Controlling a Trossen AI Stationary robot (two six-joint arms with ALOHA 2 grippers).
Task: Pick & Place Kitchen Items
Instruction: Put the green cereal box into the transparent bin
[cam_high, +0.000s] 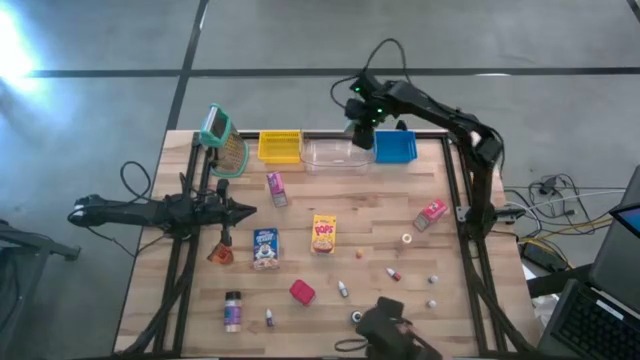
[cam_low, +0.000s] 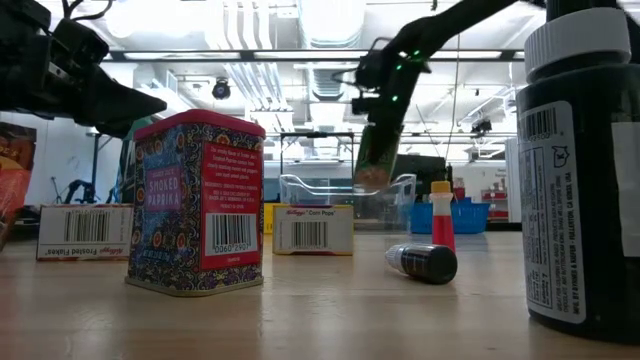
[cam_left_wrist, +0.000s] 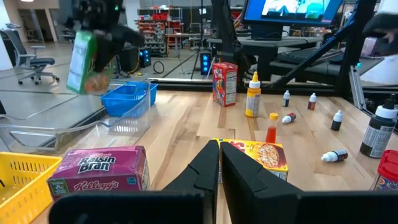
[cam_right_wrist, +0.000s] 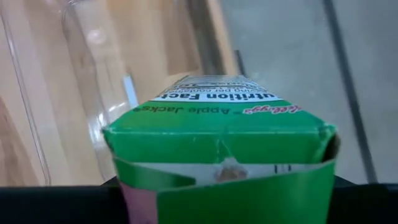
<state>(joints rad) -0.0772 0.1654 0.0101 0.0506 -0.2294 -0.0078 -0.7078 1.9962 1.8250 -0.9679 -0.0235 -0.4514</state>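
Note:
My right gripper (cam_high: 361, 122) is shut on a green Apple Jacks mini box (cam_low: 378, 150), which hangs over the clear bin (cam_high: 335, 155) at the table's far edge. The same box shows in the left wrist view (cam_left_wrist: 86, 62) and fills the right wrist view (cam_right_wrist: 217, 143). My left gripper (cam_high: 246, 210) waits shut at the table's left side, touching nothing. Other kitchen items lie on the wood: a pink Raisin Bran box (cam_high: 276, 187), a yellow Corn Pops box (cam_high: 323, 233), a blue Frosted Flakes box (cam_high: 265, 247), a red-lidded paprika tin and a purple-labelled jar (cam_high: 232, 310). My right gripper pinches the green box at its upper end (cam_low: 376, 118) between its two fingers, coming from above and slanting down. The box hangs below the fingers, a little tilted, clear of the clear bin and the table. The box hides the pads in the right wrist view.
A yellow bin (cam_high: 279, 147) and a blue bin (cam_high: 395, 147) flank the clear bin along the far edge. A pink box (cam_high: 431, 212) lies near the right edge, and small bottles (cam_high: 343, 289) are scattered toward the near edge. The paprika tin (cam_low: 196, 203) stands near the low camera.

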